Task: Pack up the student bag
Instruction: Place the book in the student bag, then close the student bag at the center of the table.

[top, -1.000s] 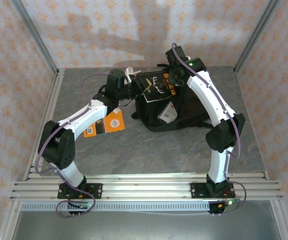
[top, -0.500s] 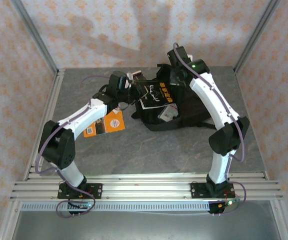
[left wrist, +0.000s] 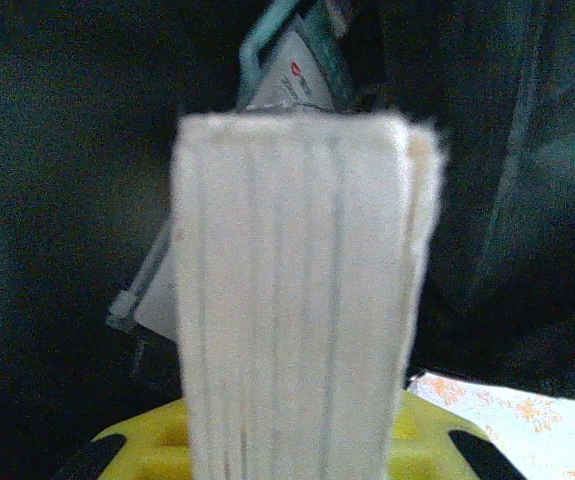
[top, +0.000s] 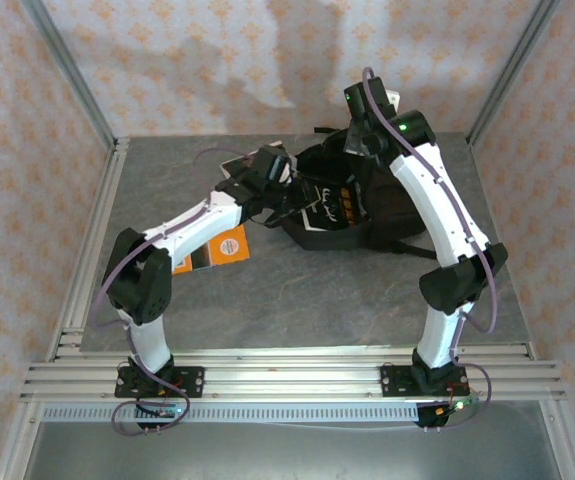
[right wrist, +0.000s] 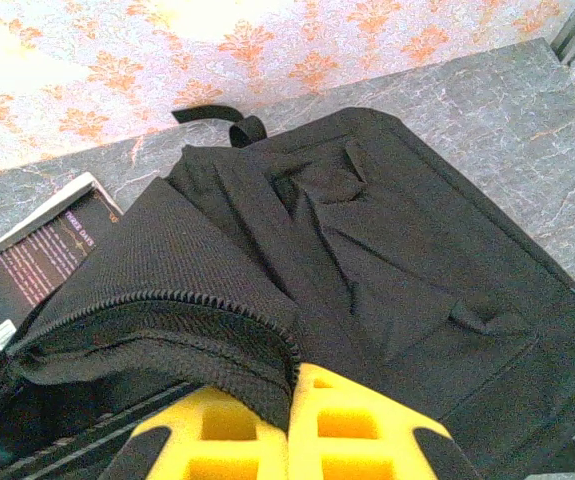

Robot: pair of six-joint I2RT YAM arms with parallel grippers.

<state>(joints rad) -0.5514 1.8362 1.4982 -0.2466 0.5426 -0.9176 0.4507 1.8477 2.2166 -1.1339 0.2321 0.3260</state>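
"Three books from above, am I right? How far along is the packing?"

"Partway, I'd judge. In the top view the left gripper [top: 275, 180] is clamped on the black book [top: 322, 195] and is angling it into the mouth of the student bag [top: 392, 205], which lies toward the back of the table [top: 297, 290]. The right gripper [top: 362, 140] sits at the bag's far rim. An orange book [top: 217, 245] lies on the table under the left arm, so that one is left to do."

"And the left wrist view?"

"Mostly the black book's [left wrist: 297, 300] page edges, pinched between the yellow fingers [left wrist: 437, 450] and pointing into the dark inside of the bag [left wrist: 57, 150]. Beyond it there's a teal-edged item [left wrist: 292, 70] with a white label already in there. I can't tell what it is."

"Right wrist?"

"Its fingers [right wrist: 352, 420] are together on the zipped lip of the bag [right wrist: 397, 260], lifting the opening. A corner of another dark book [right wrist: 42, 245] shows just beside the lip, on the table outside the bag."

"So what remains?"

"Seating the held book, then the orange one and the other dark one, probably closing the zip."
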